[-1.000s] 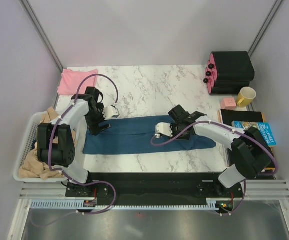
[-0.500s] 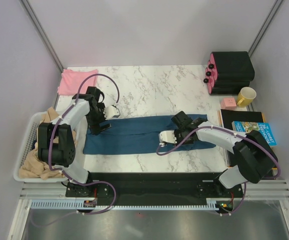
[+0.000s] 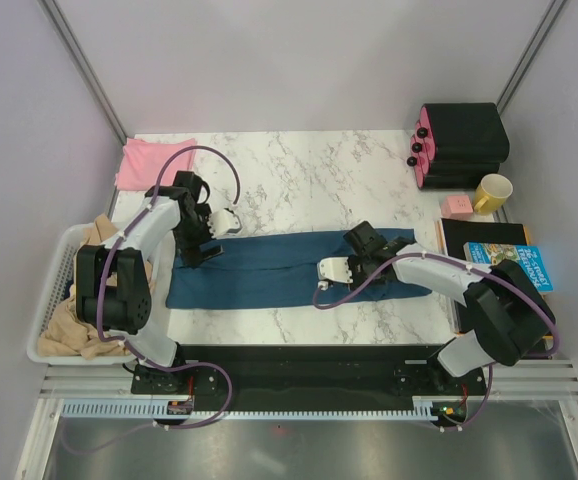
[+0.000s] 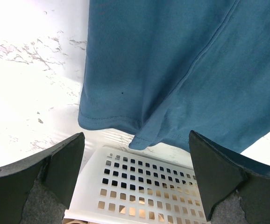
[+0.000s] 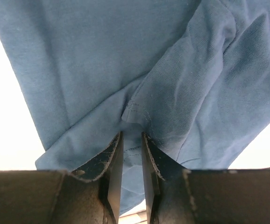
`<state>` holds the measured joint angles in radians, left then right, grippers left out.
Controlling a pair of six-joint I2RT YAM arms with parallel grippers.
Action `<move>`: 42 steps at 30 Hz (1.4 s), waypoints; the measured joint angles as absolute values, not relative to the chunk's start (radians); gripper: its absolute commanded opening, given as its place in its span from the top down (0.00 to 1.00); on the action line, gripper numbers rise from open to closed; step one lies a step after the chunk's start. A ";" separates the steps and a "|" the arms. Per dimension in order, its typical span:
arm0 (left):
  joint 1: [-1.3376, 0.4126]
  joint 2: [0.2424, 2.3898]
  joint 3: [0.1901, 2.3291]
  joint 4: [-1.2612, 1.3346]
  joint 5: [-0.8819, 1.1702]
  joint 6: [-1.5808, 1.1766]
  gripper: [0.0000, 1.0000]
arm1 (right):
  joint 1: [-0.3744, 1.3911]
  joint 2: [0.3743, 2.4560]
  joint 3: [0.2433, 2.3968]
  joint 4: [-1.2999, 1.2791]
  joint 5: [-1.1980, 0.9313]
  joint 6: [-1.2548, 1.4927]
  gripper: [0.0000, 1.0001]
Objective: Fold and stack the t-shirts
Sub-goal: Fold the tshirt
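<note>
The dark teal-blue t-shirt (image 3: 269,270) lies as a long folded strip across the middle of the marble table. My left gripper (image 3: 199,256) hovers over its left end, open and empty. The left wrist view shows the jaws (image 4: 137,175) wide apart, with the shirt's hem (image 4: 172,70) beyond them. My right gripper (image 3: 357,252) is down on the strip's right half. In the right wrist view it (image 5: 131,156) is nearly shut, with no fold of the teal shirt (image 5: 102,60) pinched yet. The pale pink t-shirt (image 3: 154,162) lies folded at the far left corner.
A white perforated basket (image 3: 54,300) with beige cloth stands at the left edge; it also shows in the left wrist view (image 4: 139,182). At the right are a black case (image 3: 464,140), a yellow mug (image 3: 492,193), a small pink block (image 3: 456,206) and a blue printed book (image 3: 514,265).
My right gripper has come down and slightly right onto the teal shirt and is still closing. The left arm has barely moved.
</note>
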<state>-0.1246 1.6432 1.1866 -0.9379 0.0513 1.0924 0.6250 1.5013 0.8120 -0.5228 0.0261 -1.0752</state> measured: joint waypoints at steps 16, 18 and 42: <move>-0.142 1.657 1.193 -0.941 0.052 1.079 0.00 | 0.624 1.538 0.812 -0.459 0.048 -1.070 1.00; -0.142 1.658 1.193 -0.941 0.052 1.078 0.00 | 0.624 1.538 0.812 -0.457 0.051 -1.070 1.00; -0.160 1.659 1.193 -0.941 0.053 1.066 0.00 | 0.598 1.490 0.992 -0.660 -0.056 -0.999 0.64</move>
